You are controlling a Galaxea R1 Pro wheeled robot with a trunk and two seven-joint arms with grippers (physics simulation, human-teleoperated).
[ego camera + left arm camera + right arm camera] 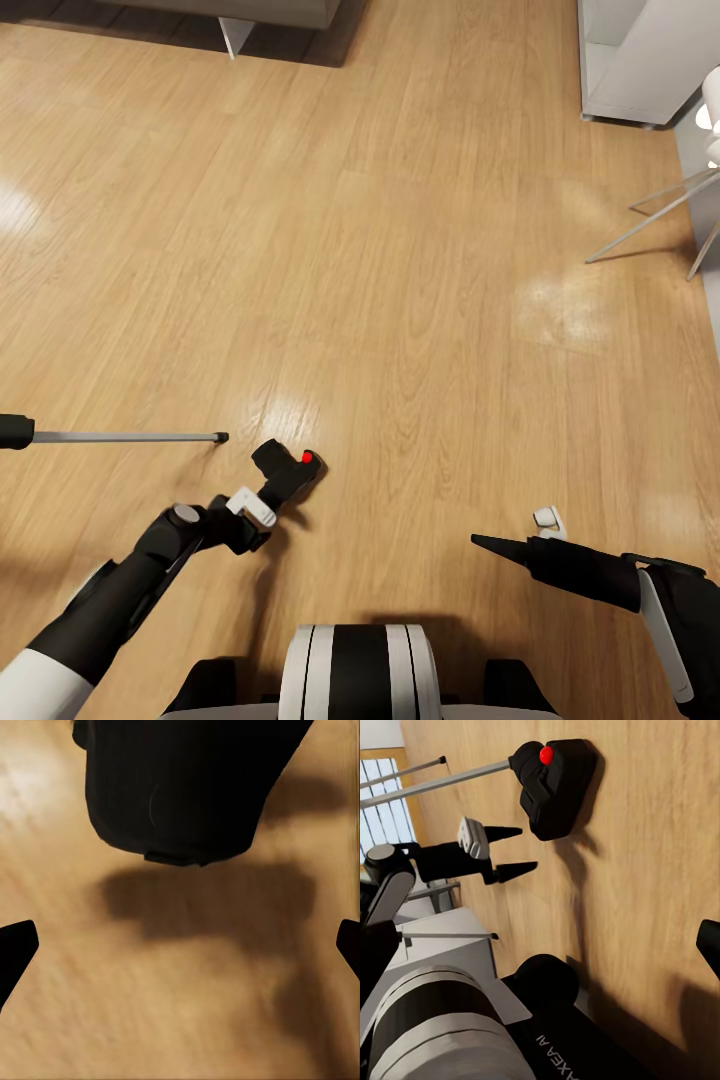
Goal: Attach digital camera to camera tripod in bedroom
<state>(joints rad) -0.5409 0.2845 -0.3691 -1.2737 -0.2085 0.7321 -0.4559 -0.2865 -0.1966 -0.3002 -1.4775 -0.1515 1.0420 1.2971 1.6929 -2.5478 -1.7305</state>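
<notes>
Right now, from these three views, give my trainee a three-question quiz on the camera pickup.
1. True or false: the digital camera lies on the wood floor.
2. The left gripper is: A) shut on the camera, B) open just short of it, C) holding a tripod leg.
3. Fill in: the button on top of the camera is coloured ____.

Key: 1 true. 2 B; in the left wrist view both fingertips stand wide apart with the camera ahead of them. 3 red.
</notes>
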